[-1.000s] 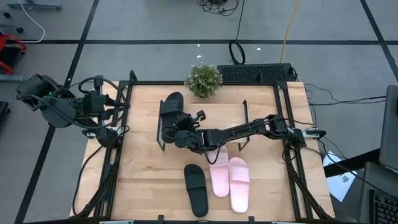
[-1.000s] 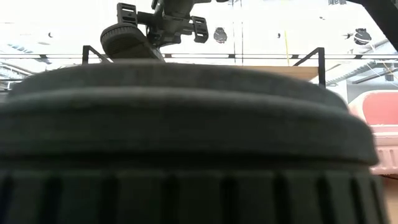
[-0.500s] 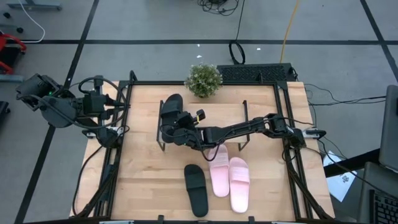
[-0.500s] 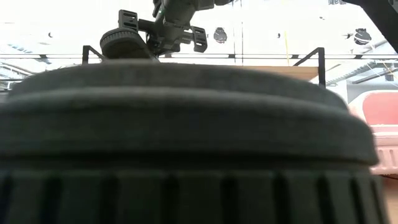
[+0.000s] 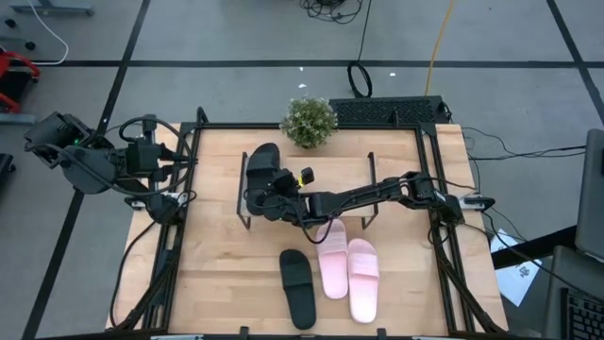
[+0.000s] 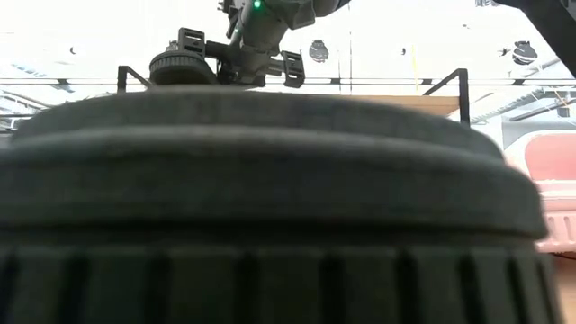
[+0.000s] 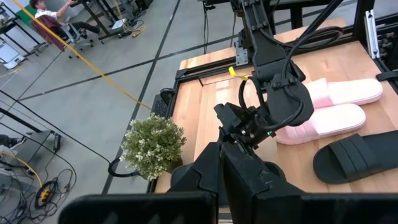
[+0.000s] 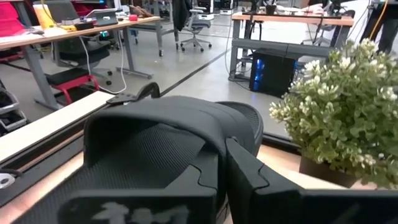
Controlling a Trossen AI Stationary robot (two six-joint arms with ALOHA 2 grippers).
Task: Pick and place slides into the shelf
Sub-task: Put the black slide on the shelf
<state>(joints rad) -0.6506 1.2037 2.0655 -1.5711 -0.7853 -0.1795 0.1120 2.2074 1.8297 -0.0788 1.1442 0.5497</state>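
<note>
- Starting at the left of the high view, I see my left gripper (image 5: 179, 159) parked off the table's left edge, clear of every slide; its fingers are nearly shut and carry nothing.
- Next comes the shelf (image 5: 247, 203), standing at the back middle of the wooden table (image 5: 217, 274), just in front of the small potted plant (image 5: 309, 121).
- Over the shelf's left end, my right gripper (image 5: 267, 189) is clamped on a black slide (image 5: 261, 161). My right wrist view shows the fingers pinching its strap (image 8: 186, 127), with the plant just beyond.
- From table height, that slide (image 6: 180, 67) hangs under the gripper at about the level of the shelf's top board; I cannot tell whether it touches it.
- Further right and nearer the front, the second black slide (image 5: 298, 288) lies flat on the table.
- Beside it, the pink pair (image 5: 349, 274) lie side by side, touching each other, apart from the black one.
</note>
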